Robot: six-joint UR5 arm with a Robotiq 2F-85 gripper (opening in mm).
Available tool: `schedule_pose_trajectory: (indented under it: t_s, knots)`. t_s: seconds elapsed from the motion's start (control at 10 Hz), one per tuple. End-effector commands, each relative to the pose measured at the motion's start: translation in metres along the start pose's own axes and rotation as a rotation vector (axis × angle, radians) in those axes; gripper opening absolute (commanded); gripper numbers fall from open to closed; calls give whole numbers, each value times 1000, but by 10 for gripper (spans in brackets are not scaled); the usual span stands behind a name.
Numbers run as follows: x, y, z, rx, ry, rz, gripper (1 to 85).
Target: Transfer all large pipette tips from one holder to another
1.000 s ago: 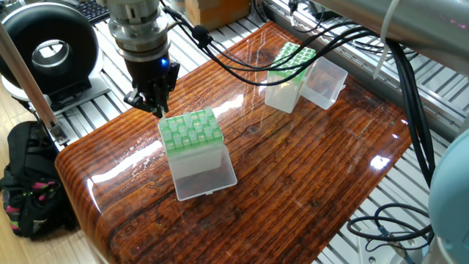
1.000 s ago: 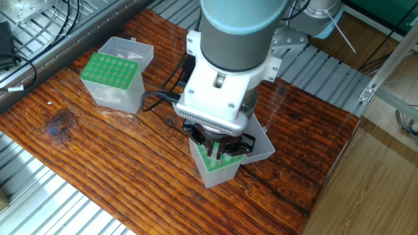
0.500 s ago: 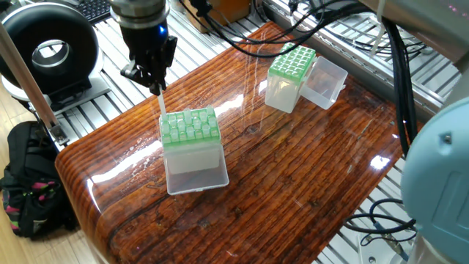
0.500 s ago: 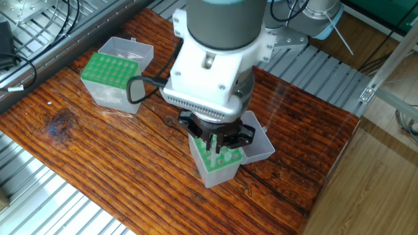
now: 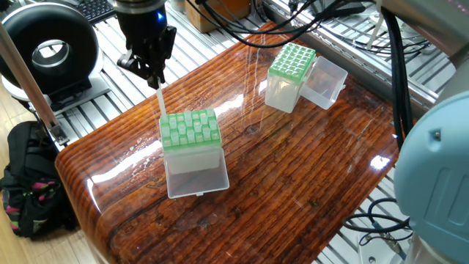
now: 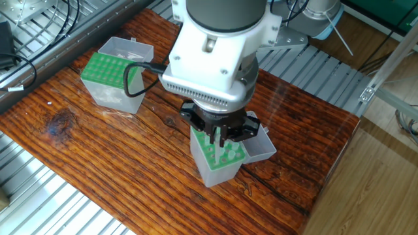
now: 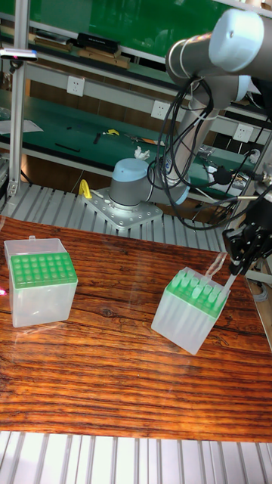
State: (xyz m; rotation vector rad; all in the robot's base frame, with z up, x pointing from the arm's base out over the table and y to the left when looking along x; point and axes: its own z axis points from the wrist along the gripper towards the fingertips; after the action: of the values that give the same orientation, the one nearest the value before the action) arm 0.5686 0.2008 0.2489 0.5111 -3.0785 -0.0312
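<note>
My gripper [image 5: 152, 71] hangs above the back left corner of the near green-topped holder [image 5: 190, 129] and is shut on one large pipette tip [image 5: 160, 99], a slim whitish tube that points down. The tip's lower end is level with the holder's top; whether it is free of its hole I cannot tell. Several more tips stand in this holder [image 6: 220, 162]. The other fixed view shows the gripper [image 6: 218, 132] and the tip [image 6: 215, 147] from above. The second green-topped holder [image 5: 291, 63] stands far off with its lid open. The tall view has the gripper [image 7: 242, 262], tip [image 7: 226, 286] and both holders [image 7: 194, 301] [image 7: 41, 278].
The near holder's clear lid [image 5: 196, 176] lies open toward the table's front edge. Black cables [image 5: 242, 51] trail from the arm over the table's back. A round black device [image 5: 47, 45] and a black bag [image 5: 29, 183] sit off the left edge. The arm's base [image 7: 132, 185] stands off the table's right side.
The gripper has risen from the near holder's top and drawn a pipette tip up with it. The near holder has shifted slightly; the far one stays where it was.
</note>
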Motion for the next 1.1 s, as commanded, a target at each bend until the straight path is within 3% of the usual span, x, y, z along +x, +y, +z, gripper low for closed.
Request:
schedule_pose_trajectory:
  t_s: [0.0, 1.0]
  knots:
    - [2, 3, -9, -15, 4, -3, 110]
    - [-7, -14, -30, -39, 16, -27, 110]
